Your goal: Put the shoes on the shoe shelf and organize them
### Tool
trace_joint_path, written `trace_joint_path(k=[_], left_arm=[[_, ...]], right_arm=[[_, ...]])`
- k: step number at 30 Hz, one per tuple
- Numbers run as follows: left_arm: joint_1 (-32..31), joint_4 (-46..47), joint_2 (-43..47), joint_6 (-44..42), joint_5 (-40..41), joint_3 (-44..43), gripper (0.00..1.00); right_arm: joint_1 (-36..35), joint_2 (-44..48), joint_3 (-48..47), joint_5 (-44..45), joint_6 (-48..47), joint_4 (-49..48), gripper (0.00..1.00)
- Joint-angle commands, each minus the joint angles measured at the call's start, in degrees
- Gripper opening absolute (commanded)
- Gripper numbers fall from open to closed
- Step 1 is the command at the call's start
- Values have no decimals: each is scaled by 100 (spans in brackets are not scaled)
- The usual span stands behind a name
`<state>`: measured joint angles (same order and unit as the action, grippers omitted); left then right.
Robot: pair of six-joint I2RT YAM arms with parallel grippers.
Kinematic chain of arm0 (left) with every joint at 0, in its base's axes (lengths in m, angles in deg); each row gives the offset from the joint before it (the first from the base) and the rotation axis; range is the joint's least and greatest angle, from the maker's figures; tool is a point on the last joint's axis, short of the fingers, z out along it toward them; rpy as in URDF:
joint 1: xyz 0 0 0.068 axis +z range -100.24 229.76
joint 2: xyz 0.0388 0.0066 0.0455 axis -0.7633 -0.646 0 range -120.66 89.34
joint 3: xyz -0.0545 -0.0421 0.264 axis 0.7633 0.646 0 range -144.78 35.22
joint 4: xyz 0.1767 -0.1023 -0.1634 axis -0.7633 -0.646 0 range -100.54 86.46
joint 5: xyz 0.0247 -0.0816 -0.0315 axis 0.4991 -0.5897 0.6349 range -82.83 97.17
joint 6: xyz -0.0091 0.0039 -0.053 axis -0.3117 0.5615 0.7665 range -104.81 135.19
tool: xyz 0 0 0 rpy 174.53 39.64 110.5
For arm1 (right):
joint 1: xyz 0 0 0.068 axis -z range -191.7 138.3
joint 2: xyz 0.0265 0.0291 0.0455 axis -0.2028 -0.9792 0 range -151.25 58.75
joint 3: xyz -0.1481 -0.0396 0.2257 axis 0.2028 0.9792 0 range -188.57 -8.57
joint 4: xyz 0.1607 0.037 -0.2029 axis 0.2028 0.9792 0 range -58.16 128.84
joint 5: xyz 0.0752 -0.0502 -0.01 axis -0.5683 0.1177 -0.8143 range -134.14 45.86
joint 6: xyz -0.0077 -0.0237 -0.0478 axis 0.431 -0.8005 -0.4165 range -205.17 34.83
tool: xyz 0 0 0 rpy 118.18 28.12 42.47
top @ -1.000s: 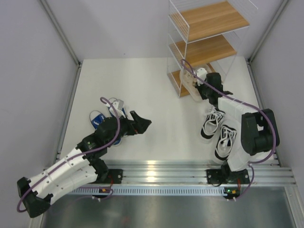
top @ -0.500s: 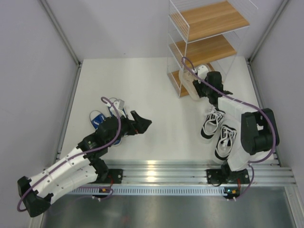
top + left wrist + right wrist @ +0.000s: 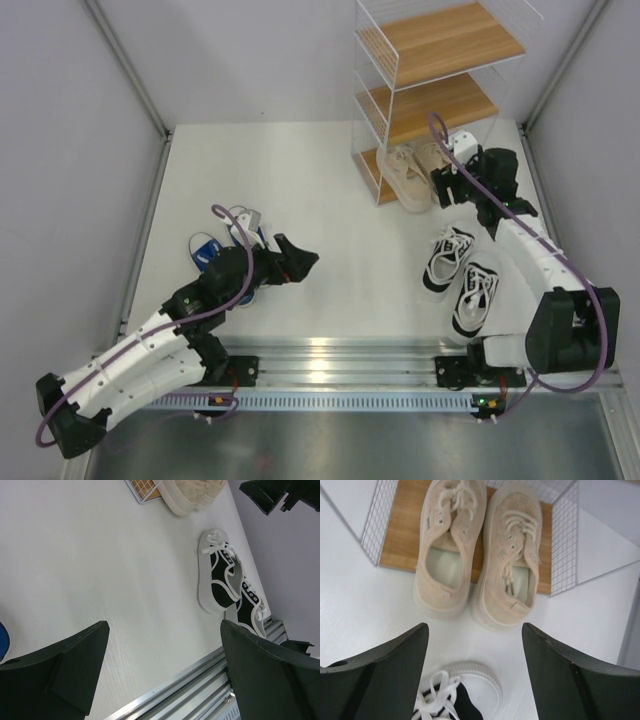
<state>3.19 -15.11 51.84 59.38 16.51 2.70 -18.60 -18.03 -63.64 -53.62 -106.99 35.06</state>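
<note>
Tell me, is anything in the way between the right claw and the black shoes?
Nothing visible is. The right gripper is open over bare table, with the nearest black shoe right next to it. The beige shoes sit on the far side, on the shelf's bottom tier.

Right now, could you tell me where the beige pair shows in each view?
Top external: beige pair right of centre, on the bottom tier of the shelf.
Left wrist: beige pair at the top edge, heels only.
Right wrist: beige pair upper middle.
Landmark: black shoe nearest their heels.
</note>
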Motion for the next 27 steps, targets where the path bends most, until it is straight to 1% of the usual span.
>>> trace_joint_path(k=[1, 4, 7, 8, 15, 21, 27], left_arm=[[25, 129, 76, -199, -64, -80, 98], [16, 103, 102, -279, -55, -106, 98], [25, 94, 119, -296, -47, -98, 98], [25, 94, 120, -288, -38, -89, 98], [25, 129, 93, -305, -38, -71, 98], [33, 155, 41, -323, -20, -62, 98], [25, 226, -91, -340, -38, -62, 98]], right_arm=[[625, 75, -100, -1675, -627, 1143, 76], [1005, -197, -118, -1777, -613, 1198, 75], [1146, -540, -223, -1637, -429, 1076, 75], [1164, -610, -241, -1567, -393, 901, 75], [1173, -1435, -575, -1224, -121, 276, 76], [1138, -1928, -935, -960, 12, 20, 75], [1041, -2237, -1155, -775, -199, -59, 70]])
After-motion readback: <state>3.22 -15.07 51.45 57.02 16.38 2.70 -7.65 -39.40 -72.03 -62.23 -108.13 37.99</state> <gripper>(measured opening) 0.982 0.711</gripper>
